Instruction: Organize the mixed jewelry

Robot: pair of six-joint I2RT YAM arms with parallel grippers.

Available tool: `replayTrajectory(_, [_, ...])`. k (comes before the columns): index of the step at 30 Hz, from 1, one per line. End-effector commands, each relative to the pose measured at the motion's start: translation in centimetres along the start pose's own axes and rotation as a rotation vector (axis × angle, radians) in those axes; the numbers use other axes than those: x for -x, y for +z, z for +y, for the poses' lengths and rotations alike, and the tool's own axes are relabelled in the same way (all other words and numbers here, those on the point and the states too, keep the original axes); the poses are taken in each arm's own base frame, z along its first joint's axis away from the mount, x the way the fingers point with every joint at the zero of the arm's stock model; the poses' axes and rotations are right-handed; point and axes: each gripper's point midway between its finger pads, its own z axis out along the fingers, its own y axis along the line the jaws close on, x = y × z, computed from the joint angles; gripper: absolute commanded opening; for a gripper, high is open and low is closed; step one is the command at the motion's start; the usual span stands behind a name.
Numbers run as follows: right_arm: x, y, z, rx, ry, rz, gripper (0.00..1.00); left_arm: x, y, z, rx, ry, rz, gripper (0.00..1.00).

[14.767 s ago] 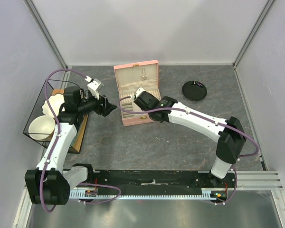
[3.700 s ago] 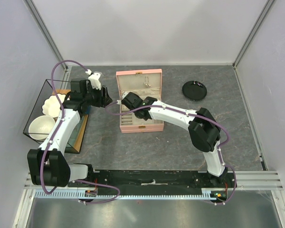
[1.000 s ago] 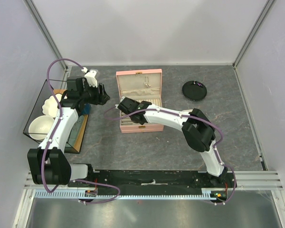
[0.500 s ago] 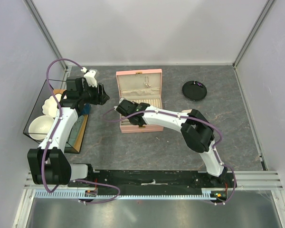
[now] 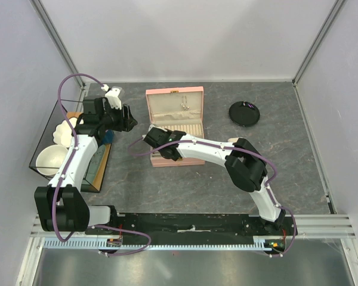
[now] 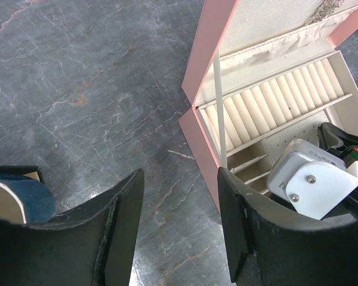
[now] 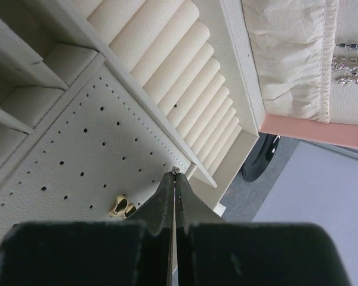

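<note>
**Hovering shut over the earring panel: small slips to guard against**

Finding the right claw pressed together, tips poised just above the perforated panel inside the open pink jewelry box. Noting a tiny silvery glint right at those tips. Cannot tell if pinching a stud there or merely catching light. Seeing one gold earring resting on the panel just beside the tips. Seeing more silvery pieces hanging in the raised lid on the far side, beyond the ring rolls.

Judging the main hazard to be a nudge. Avoid drifting sideways at this height: risks sweeping the gold earring off its spot and into a neighbouring compartment. If indeed pinching something, avoid letting go away from a hole: likely to send it skidding or bouncing out of sight. Avoid pressing down hard as well: could dent the soft panel or shove the whole unbraced box along the surface.

Finding the left claw partly open and holding nothing, near the box's left wall yet apart from it, so offering no steadying. Beware too of the right forearm stretched across the near part of the box. Lifting carelessly might catch the lid and tip it shut onto the hanging pieces.
</note>
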Motion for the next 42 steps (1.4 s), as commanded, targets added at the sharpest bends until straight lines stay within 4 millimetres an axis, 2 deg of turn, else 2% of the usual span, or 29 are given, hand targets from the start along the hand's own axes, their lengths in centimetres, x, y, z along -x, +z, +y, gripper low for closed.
replayTrajectory(1, [1.4,-0.7,0.6,0.006,0.010,-0.027,0.00,1.9,-0.5,-0.6,-0.025,-0.006,-0.060,0.60])
replayTrajectory(12, [1.7,-0.6,0.7,0.004,0.009,-0.030,0.05,1.9,-0.5,-0.7,-0.030,-0.006,-0.059,0.59])
replayTrajectory(21, [1.8,-0.7,0.7,0.007,0.007,-0.034,0.18,1.8,-0.5,-0.7,-0.032,-0.007,-0.057,0.59])
replayTrajectory(22, [1.9,-0.7,0.7,0.008,0.010,-0.035,0.19,2.0,-0.9,0.2,-0.010,-0.019,-0.066,0.59])
replayTrajectory(28, [1.8,-1.0,0.5,0.005,0.008,-0.035,0.26,2.0,-0.9,0.3,-0.010,-0.019,-0.067,0.59])
replayTrajectory(42, [2.2,-3.1,-1.0,0.002,0.043,-0.062,0.28,2.6,-1.6,0.6,-0.003,-0.022,-0.085,0.59])
